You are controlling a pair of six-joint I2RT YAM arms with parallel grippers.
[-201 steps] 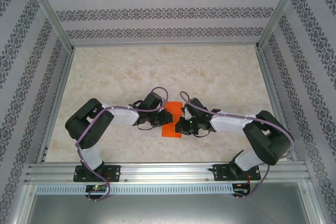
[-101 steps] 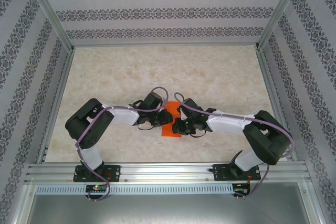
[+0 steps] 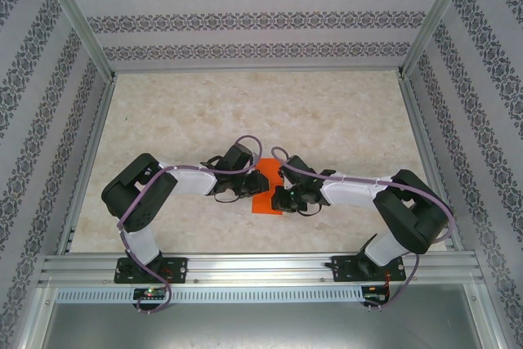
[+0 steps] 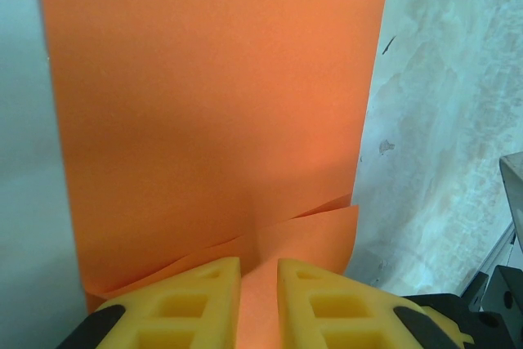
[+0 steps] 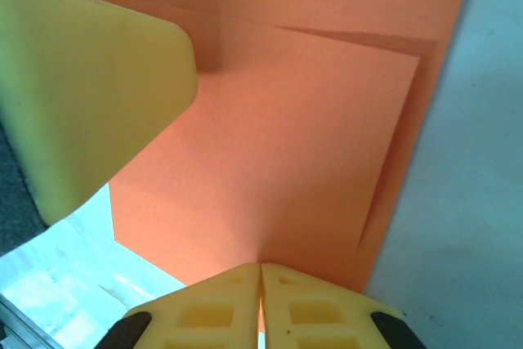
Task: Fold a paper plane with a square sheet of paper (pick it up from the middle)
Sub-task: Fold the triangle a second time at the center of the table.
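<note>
The square sheet of paper is bright orange and lies folded into a narrow layered strip on the table between my two wrists. In the left wrist view the paper stretches away from my left gripper, and a raised pinch of it sits between the yellow fingers. My left gripper is part open over the paper. From the right wrist, the paper shows an overlapping flap. My right gripper is shut on its near edge, and the left gripper's yellow finger looms at the left. From above, my right gripper meets the sheet from the right.
The marbled tabletop stretches beyond the arms to patterned walls at the back and sides. An aluminium rail runs along the near edge by the arm bases. Both wrists crowd together at the table's middle.
The right arm has edged left toward the left gripper, covering more of the paper's upper part. The left arm has stayed put.
</note>
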